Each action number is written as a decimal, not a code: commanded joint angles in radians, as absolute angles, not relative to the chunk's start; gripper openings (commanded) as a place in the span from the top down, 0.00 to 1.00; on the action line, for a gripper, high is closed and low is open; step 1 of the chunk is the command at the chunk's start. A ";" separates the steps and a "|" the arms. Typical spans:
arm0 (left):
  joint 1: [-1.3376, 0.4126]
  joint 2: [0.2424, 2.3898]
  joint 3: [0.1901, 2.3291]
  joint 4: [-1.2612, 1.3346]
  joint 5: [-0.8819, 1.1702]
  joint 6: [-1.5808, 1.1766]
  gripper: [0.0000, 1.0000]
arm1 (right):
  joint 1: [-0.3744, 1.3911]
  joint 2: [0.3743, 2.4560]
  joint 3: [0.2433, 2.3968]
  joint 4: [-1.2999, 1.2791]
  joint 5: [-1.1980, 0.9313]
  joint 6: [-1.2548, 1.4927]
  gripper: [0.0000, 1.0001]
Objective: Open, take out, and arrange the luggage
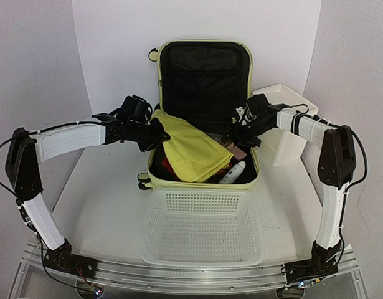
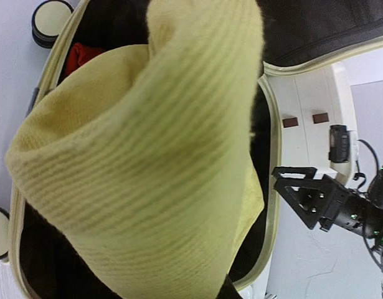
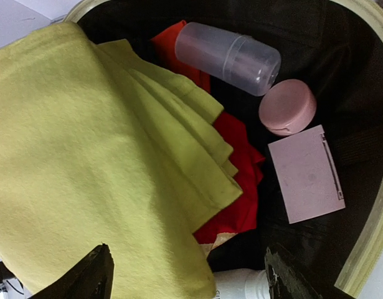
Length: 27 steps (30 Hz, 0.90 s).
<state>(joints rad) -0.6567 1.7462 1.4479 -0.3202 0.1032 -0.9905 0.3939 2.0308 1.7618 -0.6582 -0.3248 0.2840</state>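
Left fingers (image 1: 155, 133) clench a corner of the yellow cloth (image 1: 190, 151) at the left rim of the luggage (image 1: 197, 185). The draped fabric fills the left wrist view, so I read the grip from the overhead view, where the cloth rises to a peak at those fingers. Opposite, my right fingers (image 3: 96, 278) stand released and wide, nothing between them, above the right half of the open shell. The luggage lies on the worktop (image 1: 98, 193) between both arms, its lid upright against the back wall, just behind the mesh basket (image 1: 203, 194). The cloth's long axis runs from the held corner at rear left down to the front right, covering part of a red garment (image 3: 241, 199). A clear bottle (image 3: 231, 57), a pink round case (image 3: 288, 107) and a pink flat card (image 3: 306, 174) lie uncovered on the right side, nearer my right arm. Judged next move: the left arm lets the cloth go back in the luggage.
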 commanded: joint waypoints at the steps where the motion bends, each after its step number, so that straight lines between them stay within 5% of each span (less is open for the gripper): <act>1: -0.628 1.573 1.395 -0.319 0.032 -1.031 1.00 | 0.412 1.964 1.735 -0.618 -0.465 0.292 0.11; 13: -0.620 1.369 1.194 -0.413 -0.126 -1.131 1.00 | 0.658 1.779 1.586 -0.591 -0.349 0.389 0.05; 23: -0.617 1.345 1.187 -0.440 -0.126 -1.195 1.00 | 0.968 1.806 1.576 -0.390 0.032 0.140 0.13; 27: -0.617 1.339 1.192 -0.445 -0.118 -1.217 1.00 | 1.049 1.873 1.603 -0.296 0.215 0.081 0.07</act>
